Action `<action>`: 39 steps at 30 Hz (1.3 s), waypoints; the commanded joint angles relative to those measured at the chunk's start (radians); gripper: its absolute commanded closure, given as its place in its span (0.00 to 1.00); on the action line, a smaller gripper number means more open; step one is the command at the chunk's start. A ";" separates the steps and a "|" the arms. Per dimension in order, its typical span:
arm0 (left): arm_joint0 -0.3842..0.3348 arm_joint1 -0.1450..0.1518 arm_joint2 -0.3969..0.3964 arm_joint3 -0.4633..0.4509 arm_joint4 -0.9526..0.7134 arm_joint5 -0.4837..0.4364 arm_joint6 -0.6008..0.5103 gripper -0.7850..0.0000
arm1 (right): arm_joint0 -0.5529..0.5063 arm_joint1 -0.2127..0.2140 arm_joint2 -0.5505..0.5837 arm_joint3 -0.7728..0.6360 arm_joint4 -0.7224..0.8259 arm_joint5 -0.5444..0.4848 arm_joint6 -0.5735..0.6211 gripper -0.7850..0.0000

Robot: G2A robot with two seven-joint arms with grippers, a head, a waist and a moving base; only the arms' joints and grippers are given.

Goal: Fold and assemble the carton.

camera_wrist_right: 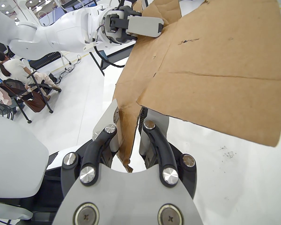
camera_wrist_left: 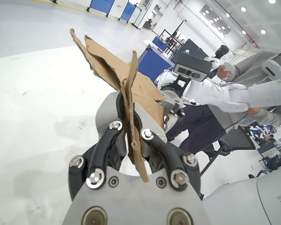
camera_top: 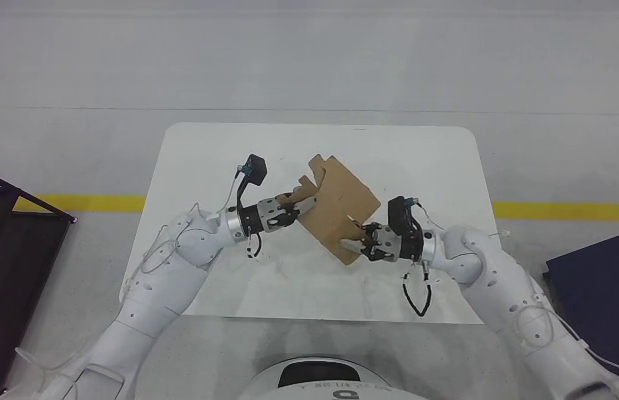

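Left gripper, top view: the left gripper (camera_top: 294, 208) is closed on a flap at the carton's (camera_top: 339, 205) edge on the left arm's side.
Right gripper, top view: the right gripper (camera_top: 357, 243) is part open around the carton's corner nearest the robot.
Carton, top view: brown cardboard, still largely flat, is tilted between the two grippers over the middle of the white table (camera_top: 419, 150); notched flaps are seen along its far edge.
Left gripper, left wrist view: a flap is seen edge-on, pinched tightly between the fingers (camera_wrist_left: 119, 105).
Carton, left wrist view: ragged, creased flaps are raised beyond the gripper, and the main panel is spread away towards the right gripper (camera_wrist_left: 171, 112), which is met at the far corner.
Right gripper, right wrist view: a narrow, bent strip of cardboard is between the part-open fingers (camera_wrist_right: 144, 127).
Carton, right wrist view: a wide creased panel is held out above the table, with the left gripper closed on its opposite edge.
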 commanded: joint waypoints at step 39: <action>0.138 0.055 -0.253 -0.250 0.498 0.195 0.186 0.00 | -0.118 0.020 0.123 -0.155 -0.491 0.029 -0.281 1.00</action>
